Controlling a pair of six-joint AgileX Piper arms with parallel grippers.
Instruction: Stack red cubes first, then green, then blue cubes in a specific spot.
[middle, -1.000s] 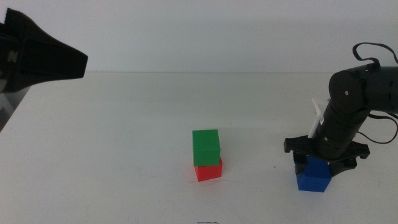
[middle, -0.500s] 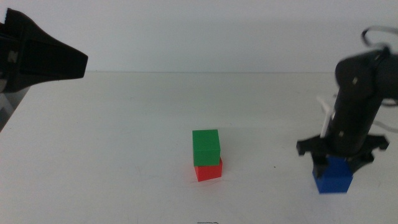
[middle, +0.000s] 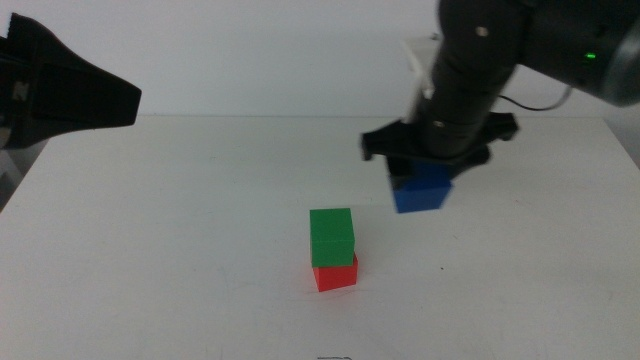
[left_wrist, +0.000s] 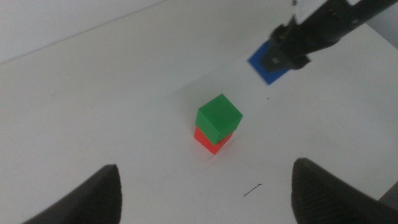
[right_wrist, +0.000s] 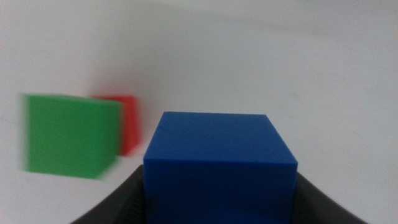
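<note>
The green cube (middle: 331, 237) sits on the red cube (middle: 336, 273) on the white table, near the middle front. It also shows in the left wrist view (left_wrist: 219, 115) over the red cube (left_wrist: 208, 140). My right gripper (middle: 424, 175) is shut on the blue cube (middle: 421, 191) and holds it in the air, to the right of and above the stack. In the right wrist view the blue cube (right_wrist: 219, 163) fills the space between the jaws, with the green cube (right_wrist: 68, 135) and red cube (right_wrist: 127, 121) beyond. My left gripper (left_wrist: 205, 193) is open, raised at the left.
The left arm's dark body (middle: 60, 90) hangs over the table's far left. A small dark mark (left_wrist: 252, 190) lies on the table in front of the stack.
My right gripper has lifted the blue cube off the table at the right and carried it up and left toward the stack. The stack and left arm have not moved.
</note>
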